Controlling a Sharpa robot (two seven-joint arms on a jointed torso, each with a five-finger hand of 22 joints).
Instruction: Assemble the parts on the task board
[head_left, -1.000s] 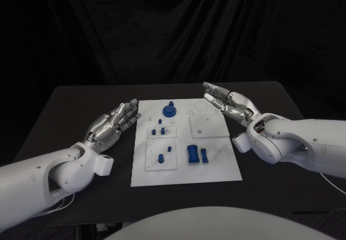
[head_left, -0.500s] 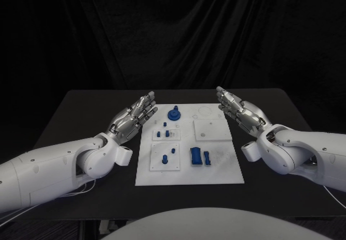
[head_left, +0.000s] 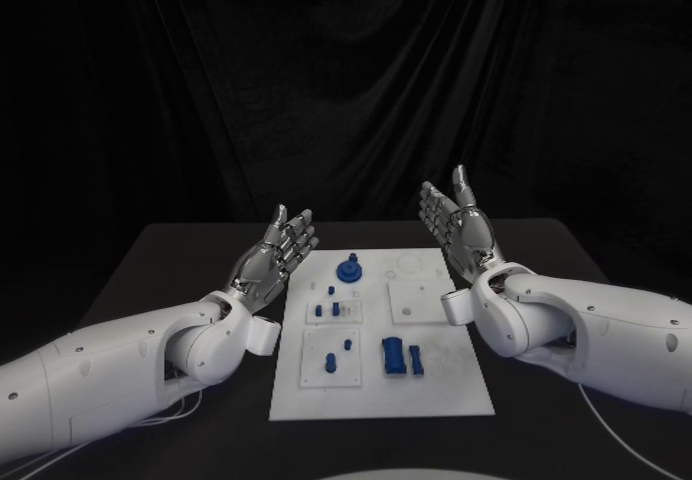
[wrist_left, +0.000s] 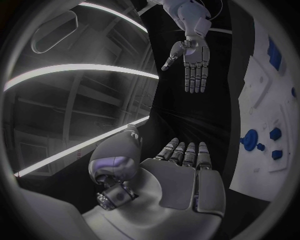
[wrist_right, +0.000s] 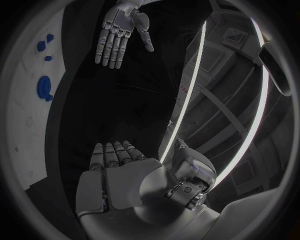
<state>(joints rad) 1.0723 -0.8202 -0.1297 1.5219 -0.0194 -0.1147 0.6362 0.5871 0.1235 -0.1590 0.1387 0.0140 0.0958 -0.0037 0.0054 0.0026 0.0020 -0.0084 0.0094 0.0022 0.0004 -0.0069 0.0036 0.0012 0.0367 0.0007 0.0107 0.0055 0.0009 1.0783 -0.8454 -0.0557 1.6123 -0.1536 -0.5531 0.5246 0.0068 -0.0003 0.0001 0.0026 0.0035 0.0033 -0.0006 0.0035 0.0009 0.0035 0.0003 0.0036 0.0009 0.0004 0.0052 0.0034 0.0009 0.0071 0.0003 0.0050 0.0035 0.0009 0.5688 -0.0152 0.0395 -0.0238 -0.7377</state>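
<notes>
The white task board (head_left: 433, 392) lies in the middle of the black table. On it a round blue part (head_left: 349, 270) stands near the far end, small blue pegs (head_left: 329, 311) sit in the left plates, and two blue blocks (head_left: 392, 357) lie near the middle. My left hand (head_left: 277, 255) is raised left of the board's far end, open, fingers forward, holding nothing. My right hand (head_left: 456, 225) is raised opposite it on the right, open and empty too. The left wrist view has my left hand (wrist_left: 181, 170), my right hand (wrist_left: 194, 57) and the board (wrist_left: 262, 100).
The black table (head_left: 173, 260) reaches out on both sides of the board, with a black curtain behind it. The right wrist view has my right hand (wrist_right: 119, 170), the left hand (wrist_right: 119, 30) across from it and the board (wrist_right: 28, 115) with the round blue part (wrist_right: 44, 87).
Both hands have risen from beside the board and now stand higher, fingers pointing forward, palms facing each other. The camera view has shifted as well. The parts lie as before.
</notes>
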